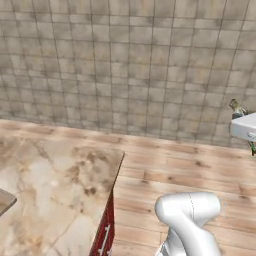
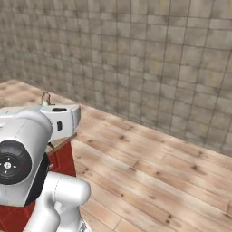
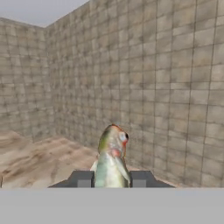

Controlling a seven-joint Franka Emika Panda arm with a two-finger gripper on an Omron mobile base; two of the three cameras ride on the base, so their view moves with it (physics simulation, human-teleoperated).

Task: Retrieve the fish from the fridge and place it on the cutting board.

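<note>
The fish (image 3: 112, 155), greenish-grey with a reddish patch near its eye, stands upright between my two dark fingertips in the hand view. My gripper (image 3: 111, 179) is shut on its lower body. In the left base view the fish (image 1: 236, 107) pokes up above my white hand at the right edge, held in the air over the wooden floor. A corner of the light-brown cutting board (image 1: 5, 201) shows at the left edge, on the marbled countertop (image 1: 55, 180), far to the left of my hand. The fridge is out of view.
The counter sits on a red cabinet (image 1: 103, 235) with a pale handle. Wooden floor (image 1: 180, 170) runs from the counter to a tiled wall (image 1: 130, 65). My white arm (image 2: 27, 154) fills the lower left of the right base view, in front of the red cabinet (image 2: 63, 161).
</note>
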